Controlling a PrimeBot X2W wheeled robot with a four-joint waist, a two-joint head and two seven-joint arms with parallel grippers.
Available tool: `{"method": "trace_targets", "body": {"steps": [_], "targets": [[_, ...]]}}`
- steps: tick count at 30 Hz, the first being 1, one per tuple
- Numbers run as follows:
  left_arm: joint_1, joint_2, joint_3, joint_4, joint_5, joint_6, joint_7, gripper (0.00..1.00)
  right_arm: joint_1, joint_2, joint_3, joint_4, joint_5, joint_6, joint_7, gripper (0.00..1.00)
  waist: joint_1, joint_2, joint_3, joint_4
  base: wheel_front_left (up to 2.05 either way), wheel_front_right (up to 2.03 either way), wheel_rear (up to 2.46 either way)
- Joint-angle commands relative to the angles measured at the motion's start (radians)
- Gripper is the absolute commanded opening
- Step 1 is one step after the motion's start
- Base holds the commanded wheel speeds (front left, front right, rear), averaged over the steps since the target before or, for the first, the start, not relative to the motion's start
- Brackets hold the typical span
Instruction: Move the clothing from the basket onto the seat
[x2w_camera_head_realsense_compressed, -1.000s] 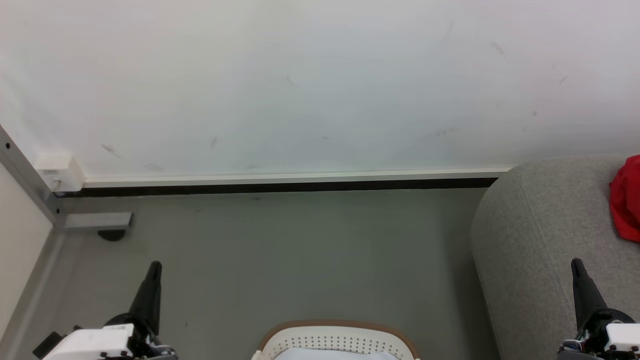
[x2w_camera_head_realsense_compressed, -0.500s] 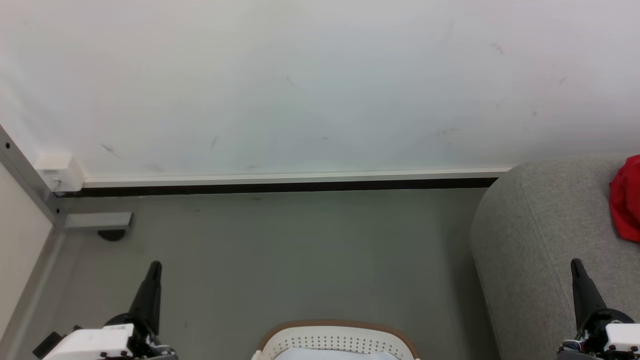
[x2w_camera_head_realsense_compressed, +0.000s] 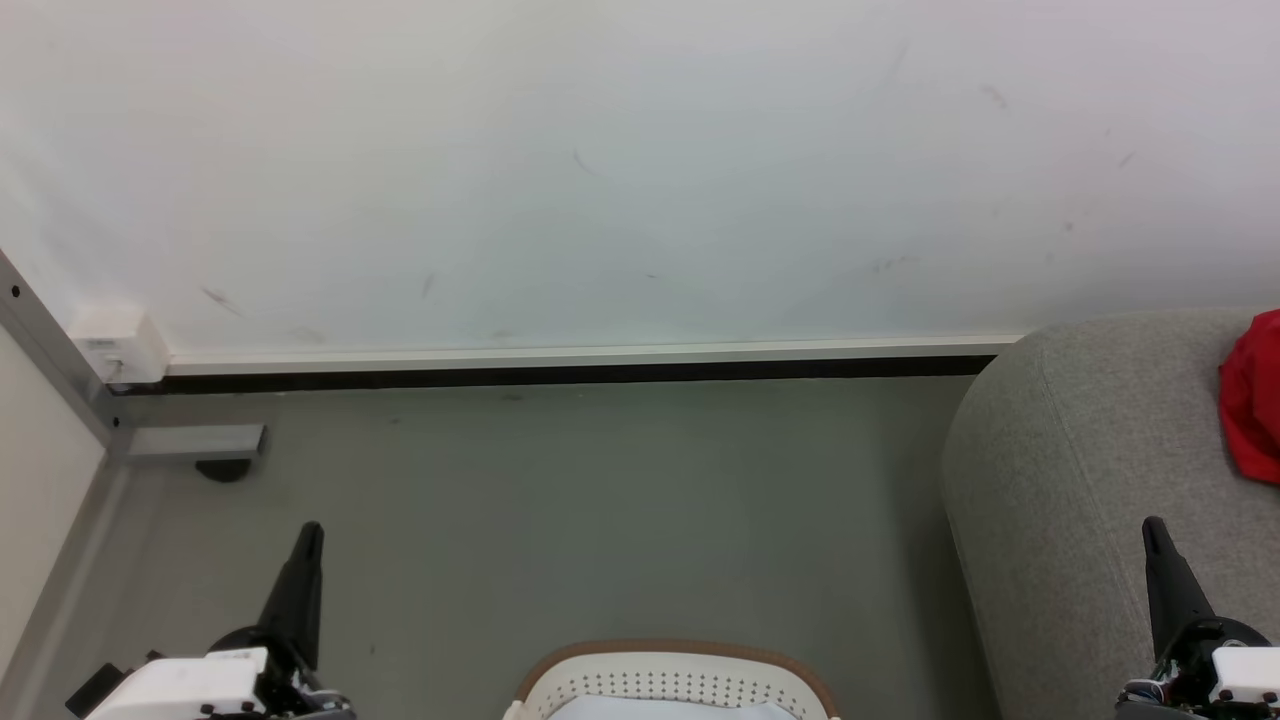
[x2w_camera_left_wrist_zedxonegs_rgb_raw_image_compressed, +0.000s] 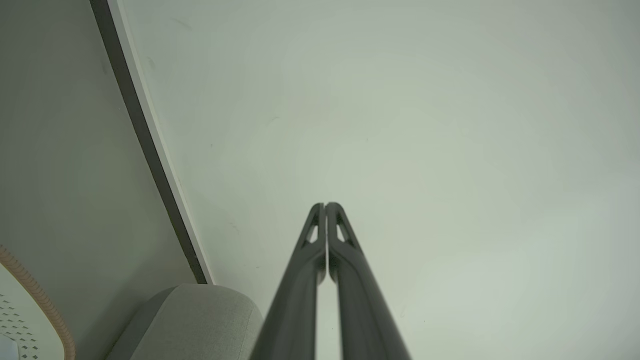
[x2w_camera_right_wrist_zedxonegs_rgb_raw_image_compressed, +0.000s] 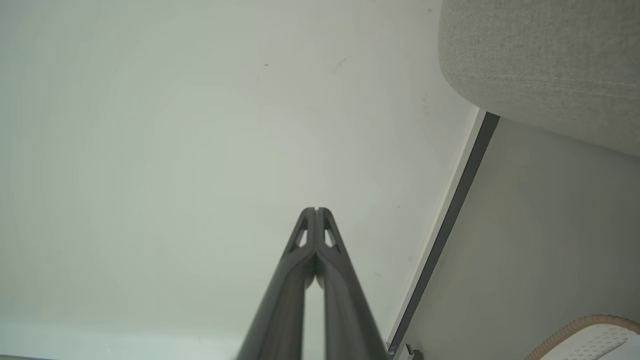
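Lying on seat (x2w_camera_head_realsense_compressed: 1080, 480), head view: clothing (x2w_camera_head_realsense_compressed: 1255, 400); wrist views: left claw (x2w_camera_left_wrist_zedxonegs_rgb_raw_image_compressed: 325, 205), right claw (x2w_camera_right_wrist_zedxonegs_rgb_raw_image_compressed: 316, 210) together

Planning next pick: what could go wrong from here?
The basket is cut off at the head view's bottom edge, so a reach inside may be blind.
The left claw and right claw are shut; unopened, they'd push, not grip.
The right claw overlaps the seat in the head view and might brush it.

The basket (x2w_camera_head_realsense_compressed: 676, 668) runs off the bottom edge (what lies inside, I can't tell); the clothing (x2w_camera_head_realsense_compressed: 1256, 400) and the seat (x2w_camera_head_realsense_compressed: 1060, 480) are cut off at the right.
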Motion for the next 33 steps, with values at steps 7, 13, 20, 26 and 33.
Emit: {"method": "trace_targets", "body": {"steps": [7,13,20,26,33], "targets": [[-0.009,0.002,0.003,-0.004,-0.013,-0.005,0.004,0.0,-0.006,-0.012,0.007,-0.006,0.016,-0.002,-0.008,0.0,0.0,0.0,0.0,0.0,0.0,0.0,0.0],[-0.009,0.002,0.003,-0.004,-0.013,-0.005,0.004,0.0,-0.006,-0.016,0.011,-0.008,0.019,-0.002,-0.012,0.0,0.0,0.0,0.0,0.0,0.0,0.0,0.0],[-0.009,0.002,0.002,-0.004,-0.013,-0.005,0.004,0.0,-0.007,-0.02,0.016,-0.009,0.023,-0.002,-0.016,0.0,0.0,0.0,0.0,0.0,0.0,0.0,0.0],[-0.009,0.002,0.002,-0.004,-0.013,-0.005,0.004,0.0,-0.007,-0.024,0.021,-0.01,0.025,-0.002,-0.02,0.0,0.0,0.0,0.0,0.0,0.0,0.0,0.0],[-0.009,0.002,0.002,-0.004,-0.013,-0.005,0.004,0.0,-0.007,-0.028,0.026,-0.012,0.029,-0.002,-0.023,0.0,0.0,0.0,0.0,0.0,0.0,0.0,0.0]]}}
